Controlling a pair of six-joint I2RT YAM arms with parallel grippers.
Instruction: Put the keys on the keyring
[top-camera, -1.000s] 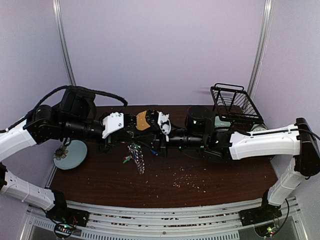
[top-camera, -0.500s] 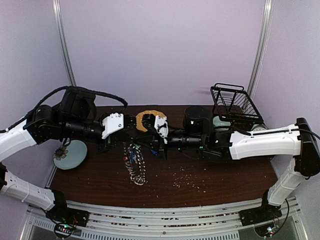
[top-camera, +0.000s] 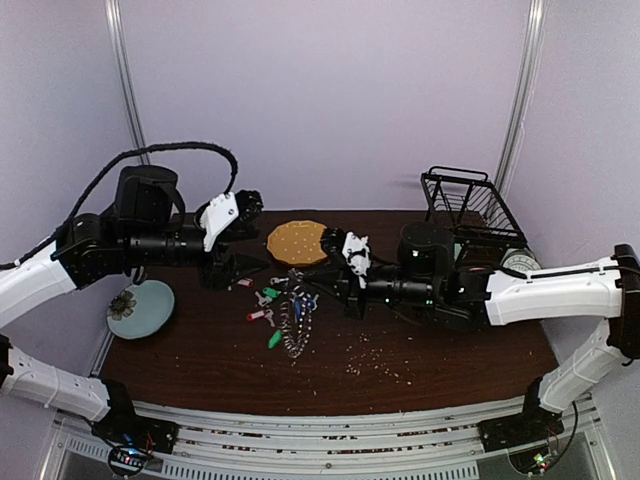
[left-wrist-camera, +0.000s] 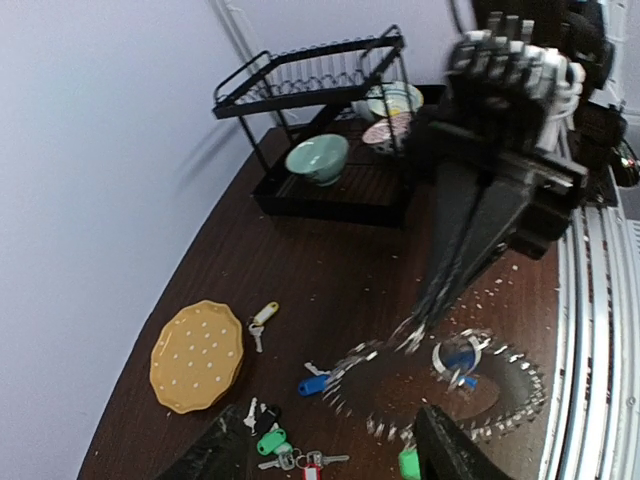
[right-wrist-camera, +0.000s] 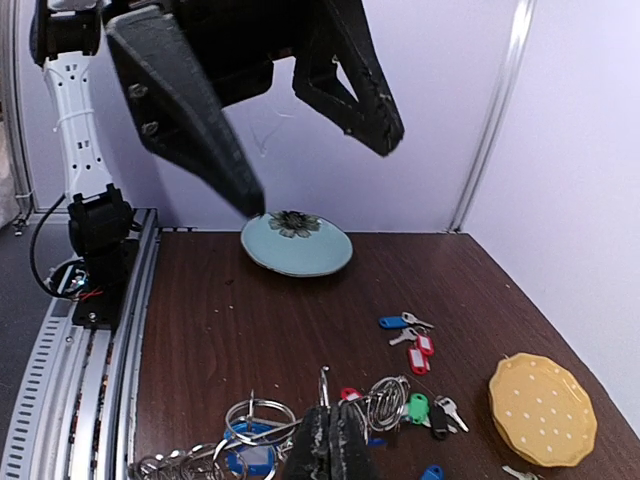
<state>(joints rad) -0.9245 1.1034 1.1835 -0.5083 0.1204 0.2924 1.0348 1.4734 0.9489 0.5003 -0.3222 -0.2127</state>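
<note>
The keyring (top-camera: 295, 318), a large wire ring made of small linked metal rings, hangs down to the table from my right gripper (top-camera: 340, 285). In the right wrist view that gripper (right-wrist-camera: 328, 440) is shut on the ring's wire (right-wrist-camera: 324, 385). My left gripper (top-camera: 238, 266) stands open and apart, up and to the left of the keyring (left-wrist-camera: 440, 385), with nothing between its fingers (left-wrist-camera: 450, 450). Loose keys lie on the table: a yellow-tagged one (left-wrist-camera: 262, 318), a blue-tagged one (left-wrist-camera: 315, 383), a green, black and red cluster (left-wrist-camera: 275, 445), and blue and red ones (right-wrist-camera: 410, 335).
A yellow-orange round plate (top-camera: 296, 241) lies at the back middle. At the left edge sits a teal flowered plate (top-camera: 140, 307). A black dish rack (top-camera: 465, 205) with bowls stands at the back right. Crumbs (top-camera: 375, 355) are scattered in front of the right arm.
My left gripper opened and drew back to the left, away from the keyring. My right gripper shifted right, and the keyring moved with it; loose tagged keys now show beside it.
</note>
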